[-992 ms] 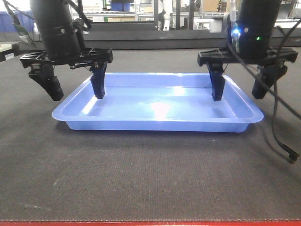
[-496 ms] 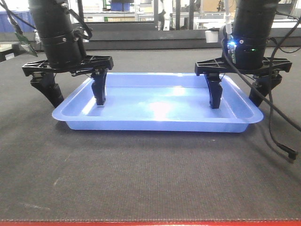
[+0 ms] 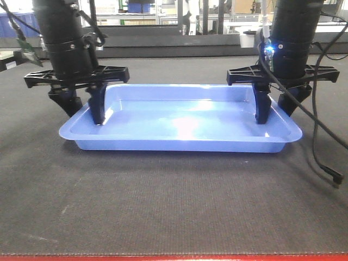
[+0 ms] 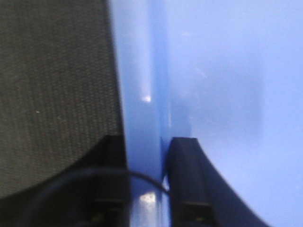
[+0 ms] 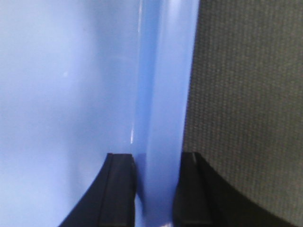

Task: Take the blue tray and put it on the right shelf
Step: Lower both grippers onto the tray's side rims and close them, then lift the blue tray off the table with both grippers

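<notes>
The blue tray (image 3: 185, 122) lies flat on the dark mat, wide side toward the front camera. At the tray's left end, my left gripper (image 3: 84, 111) straddles the rim, one finger inside and one outside. In the left wrist view the rim (image 4: 142, 94) runs between the two black fingers, which press on both sides; my left gripper (image 4: 147, 142) is shut on it. My right gripper (image 3: 275, 110) holds the right end the same way. In the right wrist view the rim (image 5: 163, 85) is clamped in my right gripper (image 5: 155, 156). The right shelf is out of view.
The dark mat (image 3: 174, 201) stretches to a red table edge (image 3: 174, 258) at the front. A black cable (image 3: 326, 168) hangs from the right arm onto the mat beside the tray. Dark blue bins (image 3: 141, 6) and racks stand far behind.
Both grippers came down over the tray's ends. Their inner fingers moved outward toward the rims, and the jaws narrowed from wide open to clamped on the rims.
</notes>
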